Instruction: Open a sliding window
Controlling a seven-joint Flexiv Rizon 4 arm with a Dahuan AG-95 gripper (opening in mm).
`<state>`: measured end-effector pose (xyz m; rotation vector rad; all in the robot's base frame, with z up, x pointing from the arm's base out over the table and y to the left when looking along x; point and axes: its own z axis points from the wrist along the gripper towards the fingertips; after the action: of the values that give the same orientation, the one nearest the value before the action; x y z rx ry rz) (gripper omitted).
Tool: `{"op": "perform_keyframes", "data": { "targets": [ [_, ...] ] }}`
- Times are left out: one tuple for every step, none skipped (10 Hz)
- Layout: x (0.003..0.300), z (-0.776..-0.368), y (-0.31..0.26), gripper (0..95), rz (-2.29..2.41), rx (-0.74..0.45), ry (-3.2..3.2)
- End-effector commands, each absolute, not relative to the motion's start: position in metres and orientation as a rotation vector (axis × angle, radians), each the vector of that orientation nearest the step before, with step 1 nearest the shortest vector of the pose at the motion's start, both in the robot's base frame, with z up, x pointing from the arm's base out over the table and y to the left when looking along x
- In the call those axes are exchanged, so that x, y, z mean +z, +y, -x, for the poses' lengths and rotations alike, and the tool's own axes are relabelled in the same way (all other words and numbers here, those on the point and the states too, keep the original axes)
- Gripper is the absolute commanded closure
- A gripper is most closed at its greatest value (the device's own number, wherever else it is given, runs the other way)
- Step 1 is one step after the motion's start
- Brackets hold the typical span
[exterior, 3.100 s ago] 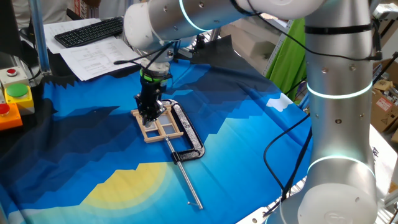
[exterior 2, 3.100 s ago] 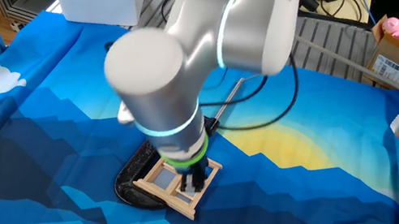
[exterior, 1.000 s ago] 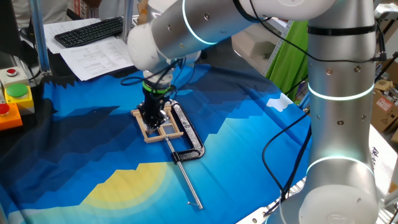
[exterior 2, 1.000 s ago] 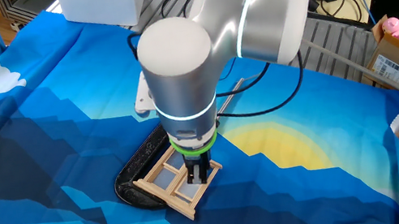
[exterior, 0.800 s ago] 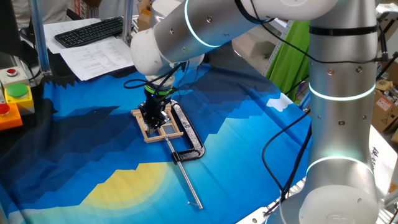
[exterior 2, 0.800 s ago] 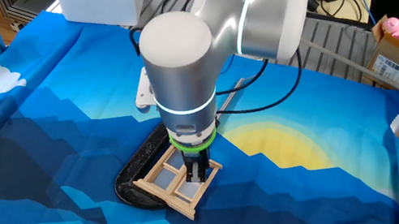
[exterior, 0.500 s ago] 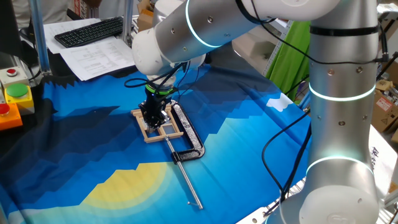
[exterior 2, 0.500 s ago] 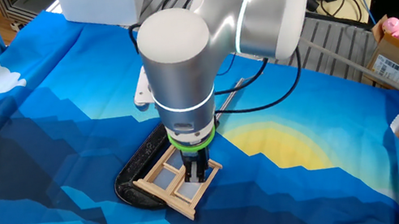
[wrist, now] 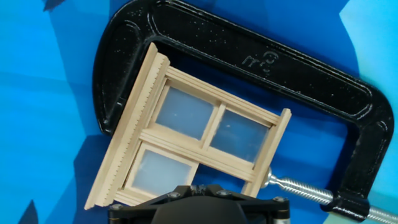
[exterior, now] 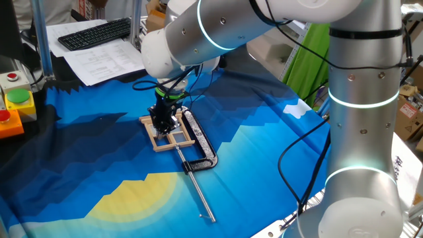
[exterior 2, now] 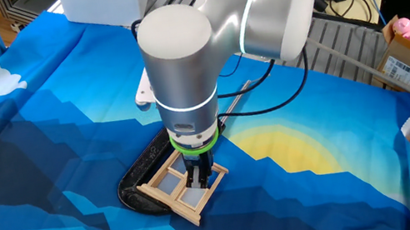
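Gripper (exterior 2: 197, 182) is lowered onto the sliding window (wrist: 198, 138), held in a black C-clamp (wrist: 348, 124) mid-table; finger spread cannot be told. Sash seems fully shifted, so opening is judged finished.

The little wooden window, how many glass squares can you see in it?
3 in the hand view of the sliding window: two side by side on top, one at bottom left. The gripper covers the bottom right corner, but the window is open there.

pale wood sliding window (wrist: 205, 142), black clamp (wrist: 249, 59), blue cloth (exterior: 264, 145).
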<state>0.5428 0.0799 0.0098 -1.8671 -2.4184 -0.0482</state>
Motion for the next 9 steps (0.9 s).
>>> {"op": "perform_keyframes", "data": {
  "targets": [
    [0.008, -0.545, 0.080, 95.0, 1.880, -0.050, -2.414],
    [0.008, -0.545, 0.080, 95.0, 1.881, -0.050, -2.415],
    [0.008, -0.546, 0.080, 95.0, 1.885, -0.050, -2.413],
    [0.008, -0.546, 0.080, 95.0, 1.885, -0.050, -2.411],
    [0.008, -0.546, 0.080, 95.0, 1.886, -0.053, -2.405],
    [0.009, -0.546, 0.081, 95.0, 1.879, -0.054, -2.398],
    [0.013, -0.544, 0.085, 95.0, 1.839, -0.044, -2.393],
    [0.021, -0.542, 0.088, 95.0, 1.799, -0.061, -2.385],
    [0.027, -0.541, 0.089, 95.0, 1.767, -0.106, -2.380]
  ]
}}
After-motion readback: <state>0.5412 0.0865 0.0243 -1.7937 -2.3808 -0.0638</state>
